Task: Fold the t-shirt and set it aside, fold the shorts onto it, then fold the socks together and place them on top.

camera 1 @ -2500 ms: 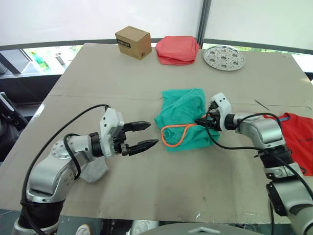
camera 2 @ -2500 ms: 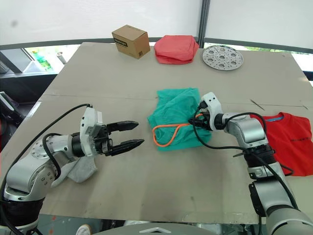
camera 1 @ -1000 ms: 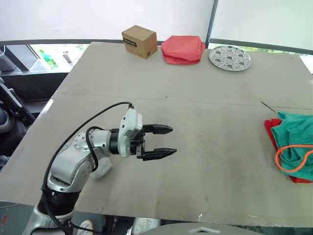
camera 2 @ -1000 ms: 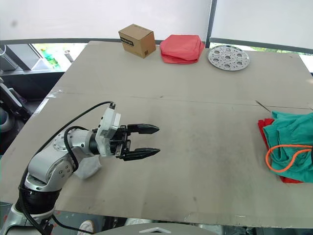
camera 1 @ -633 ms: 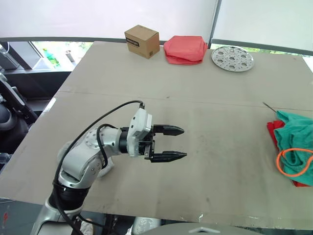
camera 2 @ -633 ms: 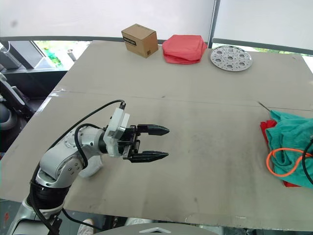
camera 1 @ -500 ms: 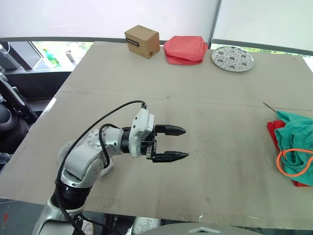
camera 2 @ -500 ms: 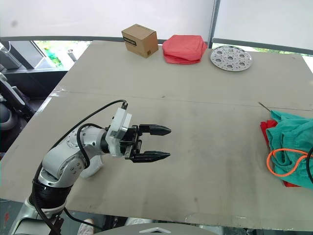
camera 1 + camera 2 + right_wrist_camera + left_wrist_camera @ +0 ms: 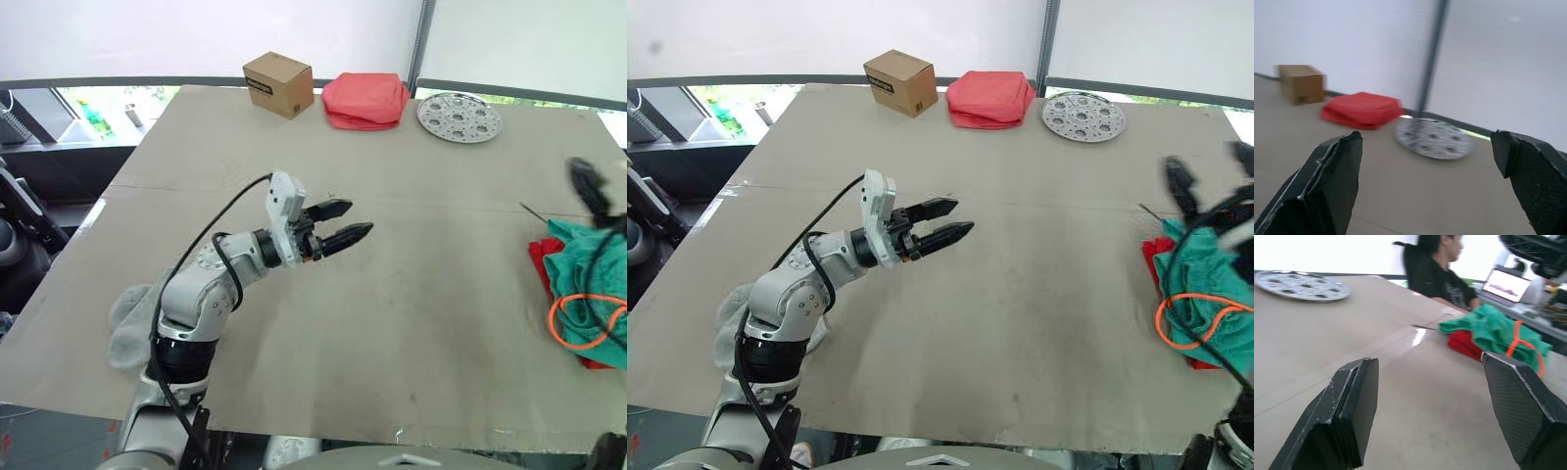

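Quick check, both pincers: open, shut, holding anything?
Left pincer: open, empty, above the table.
Right pincer: open, empty.

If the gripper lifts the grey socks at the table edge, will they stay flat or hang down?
The socks look like soft knit lying limp and rumpled, so they would probably droop from the pinch point. They seem small and thin, hence likely light. One part may trail and drag on the table.
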